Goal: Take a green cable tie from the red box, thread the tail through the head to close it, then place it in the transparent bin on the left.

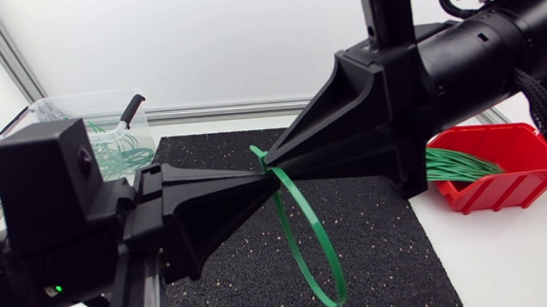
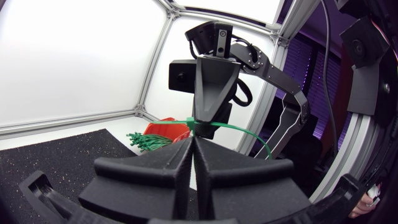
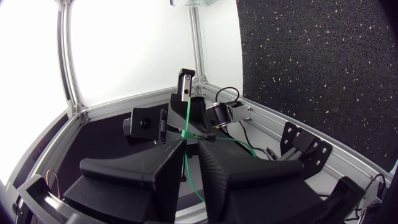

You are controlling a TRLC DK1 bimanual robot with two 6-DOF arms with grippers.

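My left gripper (image 1: 267, 177) and right gripper (image 1: 266, 158) meet tip to tip above the black mat. A green cable tie (image 1: 309, 237) sits at the meeting point, closed into a loop that hangs down toward the mat. In the left wrist view my left gripper (image 2: 194, 136) is shut on the tie (image 2: 235, 129) near its head. In the right wrist view the tie's tail (image 3: 188, 117) runs through a narrow gap between the fingers of my right gripper (image 3: 191, 140), which stand slightly open. The red box (image 1: 531, 161) with green ties (image 1: 460, 166) is at the right. The transparent bin (image 1: 61, 109) is at the back left.
The bin holds several closed green ties (image 1: 117, 155). The black foam mat (image 1: 384, 251) covers the table's middle, with white table surface around it. The red box (image 2: 166, 128) stands just off the mat's right edge, behind my right arm.
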